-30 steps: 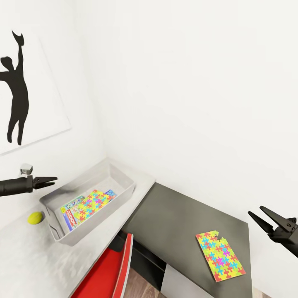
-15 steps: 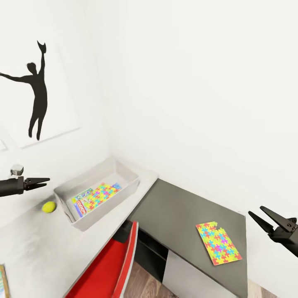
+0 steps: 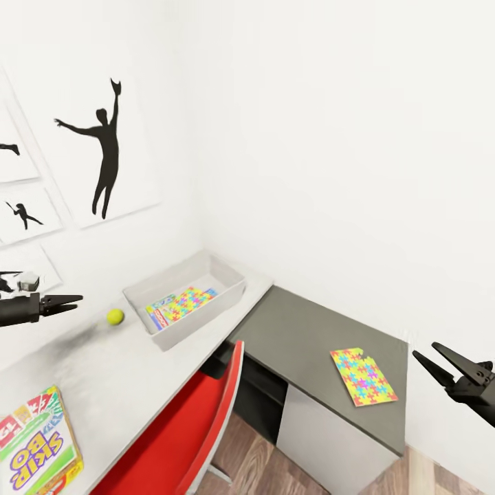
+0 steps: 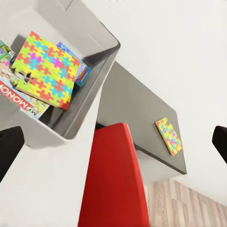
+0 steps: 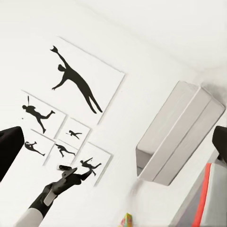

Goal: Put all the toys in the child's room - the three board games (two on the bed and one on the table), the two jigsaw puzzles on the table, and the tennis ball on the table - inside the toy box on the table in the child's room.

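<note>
The light-grey toy box [image 3: 200, 324] stands on the pale table [image 3: 124, 385] near the corner. It holds a jigsaw puzzle [image 3: 189, 302] lying over the Monopoly game [image 3: 158, 314] and a light-blue board game [image 4: 76, 65]. Just left of the box lies the tennis ball [image 3: 115, 316]. A Skip-Bo board game [image 3: 36, 448] rests at the table's near end. The other jigsaw puzzle [image 3: 363, 376] lies on the lower dark-grey section. My left gripper [image 3: 77, 301] hovers open and empty left of the ball. My right gripper [image 3: 425, 350] hangs open and empty beyond the dark section's right end.
A red chair [image 3: 185, 440] is tucked against the table's front, below the toy box. Black silhouette pictures [image 3: 103, 158] hang on the left wall. Wood-plank floor [image 3: 261, 467] shows under the table beside a white drawer front [image 3: 330, 440].
The whole head view has shifted and drawn back, so the camera moved; the Skip-Bo box and more pictures have come into view. Both grippers stay open as before.
</note>
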Controlling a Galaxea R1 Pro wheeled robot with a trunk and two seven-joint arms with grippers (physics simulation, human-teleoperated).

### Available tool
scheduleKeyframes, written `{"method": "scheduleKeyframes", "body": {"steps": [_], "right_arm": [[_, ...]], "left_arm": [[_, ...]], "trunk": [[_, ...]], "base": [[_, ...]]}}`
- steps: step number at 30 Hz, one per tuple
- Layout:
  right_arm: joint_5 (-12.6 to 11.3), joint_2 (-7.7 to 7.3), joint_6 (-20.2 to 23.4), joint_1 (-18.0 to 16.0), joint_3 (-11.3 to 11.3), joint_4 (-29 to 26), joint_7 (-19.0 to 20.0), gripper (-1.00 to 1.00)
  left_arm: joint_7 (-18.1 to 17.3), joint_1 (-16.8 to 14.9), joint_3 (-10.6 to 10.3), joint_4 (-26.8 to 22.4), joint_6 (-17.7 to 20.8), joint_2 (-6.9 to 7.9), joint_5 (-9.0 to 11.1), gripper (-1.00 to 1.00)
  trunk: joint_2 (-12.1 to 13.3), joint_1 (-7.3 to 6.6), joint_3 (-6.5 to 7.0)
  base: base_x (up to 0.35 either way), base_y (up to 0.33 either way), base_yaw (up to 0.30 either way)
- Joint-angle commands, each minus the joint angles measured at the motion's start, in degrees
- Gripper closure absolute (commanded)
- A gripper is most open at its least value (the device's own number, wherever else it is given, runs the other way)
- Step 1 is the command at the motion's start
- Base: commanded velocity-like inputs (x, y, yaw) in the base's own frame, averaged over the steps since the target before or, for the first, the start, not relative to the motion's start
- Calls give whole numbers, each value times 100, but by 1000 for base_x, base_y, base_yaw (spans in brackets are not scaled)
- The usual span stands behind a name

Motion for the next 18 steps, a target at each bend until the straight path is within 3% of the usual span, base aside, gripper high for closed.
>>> {"method": "scheduleKeyframes", "body": {"steps": [1, 18], "right_arm": [[20, -2, 19, -5, -7, -1, 27, -100], [36, -4, 19, -5, 1, -9, 27, -100]], "left_arm": [[-43, -9, 26, 0, 59, -5, -60, -100], [-43, -1, 26, 30, 49, -17, -73, -100]], "trunk": [[-12, 3, -7], [-12, 3, 90]], "base": [[-82, 37, 234], [-12, 5, 242]]}}
